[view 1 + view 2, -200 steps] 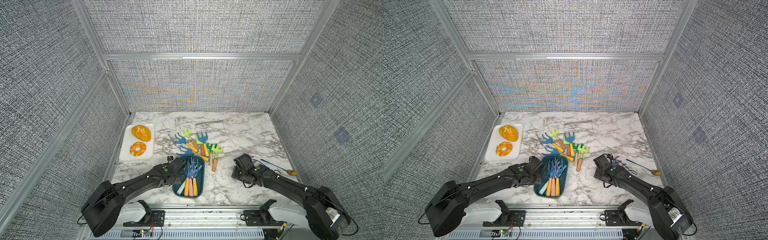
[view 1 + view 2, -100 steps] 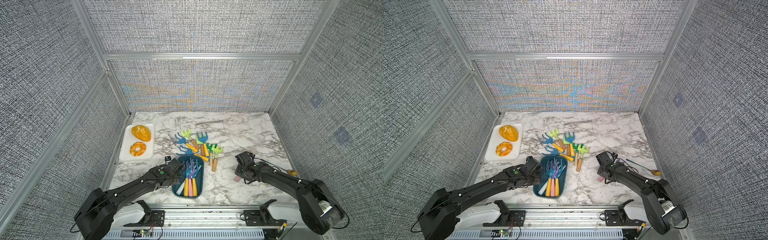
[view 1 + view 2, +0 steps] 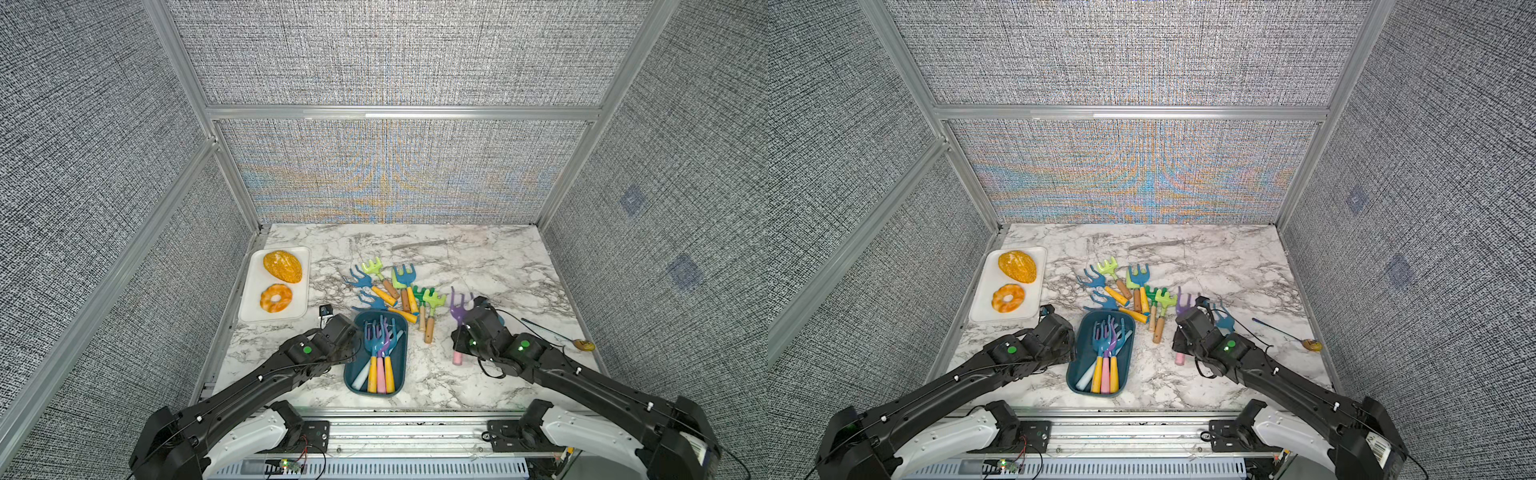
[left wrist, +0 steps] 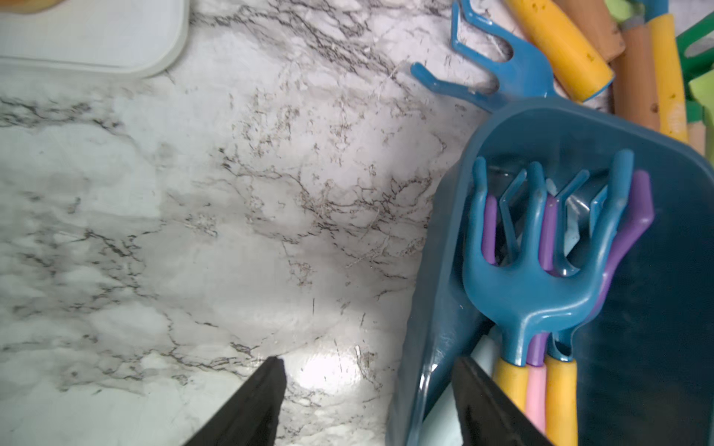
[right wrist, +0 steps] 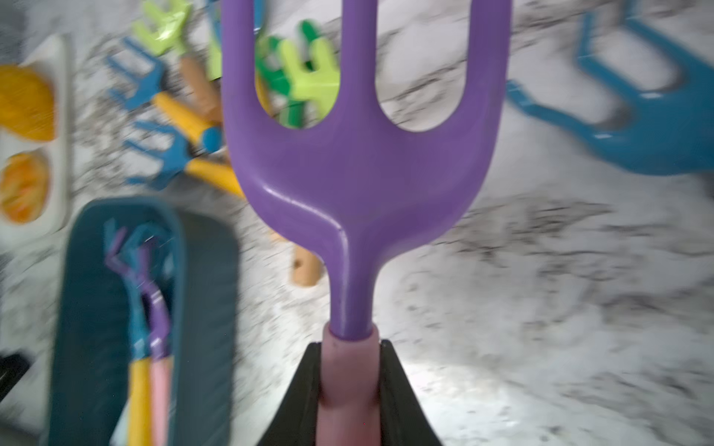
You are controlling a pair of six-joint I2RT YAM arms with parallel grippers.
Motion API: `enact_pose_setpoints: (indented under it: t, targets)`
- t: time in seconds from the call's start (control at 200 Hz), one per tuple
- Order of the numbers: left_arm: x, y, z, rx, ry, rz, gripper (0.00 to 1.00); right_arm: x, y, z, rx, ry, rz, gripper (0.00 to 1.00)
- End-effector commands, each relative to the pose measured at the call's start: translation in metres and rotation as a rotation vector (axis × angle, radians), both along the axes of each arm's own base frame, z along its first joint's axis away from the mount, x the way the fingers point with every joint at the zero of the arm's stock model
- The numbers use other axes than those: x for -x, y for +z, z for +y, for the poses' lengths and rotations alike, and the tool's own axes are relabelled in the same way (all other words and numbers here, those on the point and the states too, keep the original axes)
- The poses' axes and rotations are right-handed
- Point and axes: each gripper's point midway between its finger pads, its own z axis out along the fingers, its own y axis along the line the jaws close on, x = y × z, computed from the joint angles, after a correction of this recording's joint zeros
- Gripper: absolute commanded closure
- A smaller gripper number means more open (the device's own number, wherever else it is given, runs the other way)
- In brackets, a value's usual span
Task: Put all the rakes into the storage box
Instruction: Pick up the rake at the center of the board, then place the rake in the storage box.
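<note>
The right gripper (image 5: 349, 347) pinches the purple plastic rake (image 5: 359, 173) by its pink handle, near the dark teal plastic storage box (image 3: 399, 353). I'd lift it clear and lay it in lengthwise. The left gripper (image 4: 367, 361) is spread.

Place: robot test cell in a lab.
Walls: grey woven panels (image 3: 374, 54) in aluminium framing (image 3: 399, 112).
Surface: marble-patterned desk (image 3: 498, 266).
Equipment: black left arm (image 3: 257, 378) and right arm (image 3: 582, 378) on a metal rail (image 3: 407, 428).
</note>
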Motion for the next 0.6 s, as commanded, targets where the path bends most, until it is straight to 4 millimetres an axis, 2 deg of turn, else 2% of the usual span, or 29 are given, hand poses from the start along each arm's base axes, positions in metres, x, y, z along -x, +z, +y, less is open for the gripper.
enact_pose_setpoints:
  t: [0.0,0.12,0.17,0.19,0.235,0.265,0.355,0.596]
  targets:
    - [-0.002,0.006,0.012,-0.04,0.02,-0.028,0.23,0.023,0.03,0.068,-0.198,0.2,-0.007,1.0]
    - [-0.003,0.009,0.017,-0.042,0.037,-0.045,0.15,0.049,0.039,0.116,-0.22,0.327,0.018,1.0]
    - [-0.002,0.011,0.019,-0.04,0.042,-0.051,0.1,0.055,0.033,0.127,-0.199,0.347,0.041,1.0]
    - [-0.002,0.011,0.02,-0.041,0.043,-0.054,0.08,0.055,0.042,0.136,-0.216,0.354,0.034,1.0]
    - [-0.001,0.012,0.023,-0.042,0.049,-0.059,0.02,0.058,0.039,0.147,-0.215,0.367,0.049,1.0]
    - [-0.001,0.013,0.024,-0.04,0.053,-0.064,0.01,0.059,0.036,0.154,-0.213,0.37,0.062,1.0]
    - [0.001,0.015,0.027,-0.036,0.059,-0.074,0.01,0.056,0.026,0.164,-0.205,0.326,0.098,1.0]
    - [0.005,0.021,0.034,-0.017,0.064,-0.106,0.01,0.045,-0.001,0.168,-0.163,0.197,0.131,1.0]
